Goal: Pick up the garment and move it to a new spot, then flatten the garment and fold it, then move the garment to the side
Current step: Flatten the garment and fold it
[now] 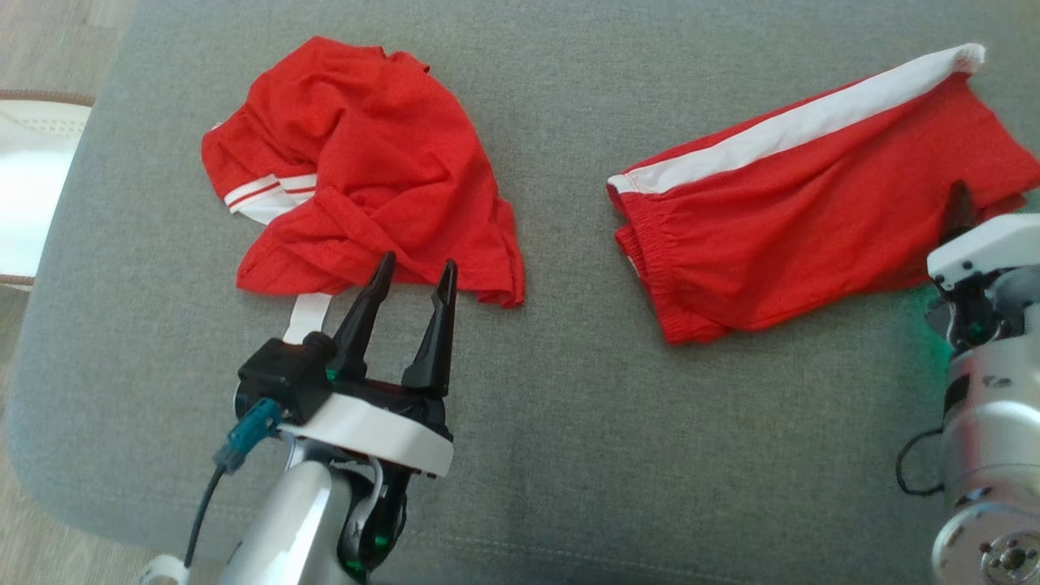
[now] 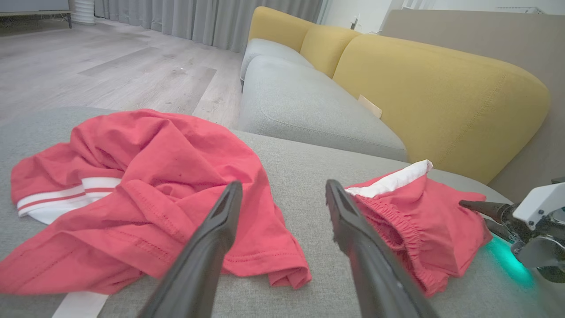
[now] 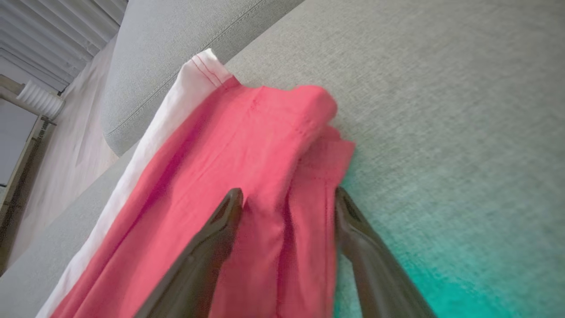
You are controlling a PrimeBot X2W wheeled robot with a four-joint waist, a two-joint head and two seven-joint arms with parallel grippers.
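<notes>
A crumpled red garment (image 1: 366,171) with white-striped cuffs lies in a heap at the left of the grey cushion (image 1: 569,390). It appears in the left wrist view as a pink-red heap (image 2: 145,185). My left gripper (image 1: 414,276) stands open, its tips at the heap's near edge, nothing between them. Red shorts (image 1: 812,227) with a white side stripe lie folded flat at the right. My right gripper (image 1: 959,211) is over their right end. In the right wrist view it (image 3: 287,198) is open, the fingers astride a fold of the shorts (image 3: 247,145).
A white strip (image 1: 309,317) pokes out from under the heap beside my left wrist. Wooden floor (image 1: 49,49) runs past the cushion's left edge. A grey sofa seat (image 2: 309,101) with yellow back cushions (image 2: 441,97) stands beyond the far edge.
</notes>
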